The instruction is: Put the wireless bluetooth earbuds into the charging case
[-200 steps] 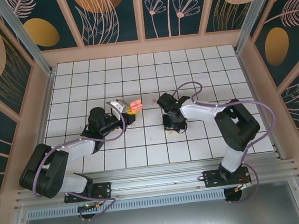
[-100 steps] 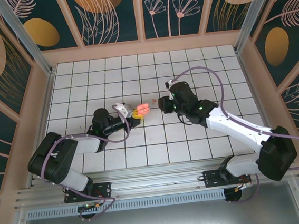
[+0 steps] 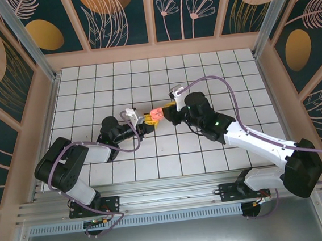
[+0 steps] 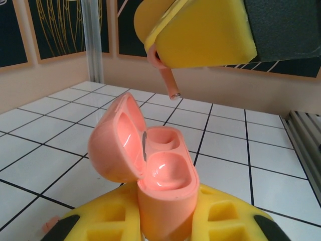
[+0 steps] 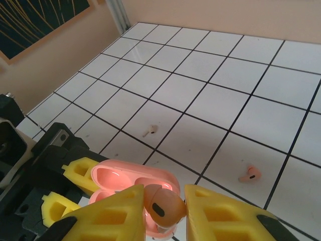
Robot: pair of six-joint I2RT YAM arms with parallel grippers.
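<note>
Two grips are in play. The left gripper [image 4: 165,228] is clenched on the base of the salmon-pink charging case [image 4: 163,173], with the lid hinged back toward its left and both wells looking empty. The right gripper [image 5: 163,213] pinches a pink earbud [image 5: 163,205] by its bulb, stem pointing down. That bud hangs just above the left gripper's fingertips and a little beyond them, not yet touching the case.

The stem looks tilted and offset from the wells. A straight descent could catch the rim or the open lid and twist the bud in the pads. Pressing hard could also lever the case out of the left fingers.

Beyond the right gripper's fingertips two more lie on the tiles [image 5: 225,100] — a loose pink bud [image 5: 249,174] to its right, a loose beige bud [image 5: 149,131] ahead
</note>
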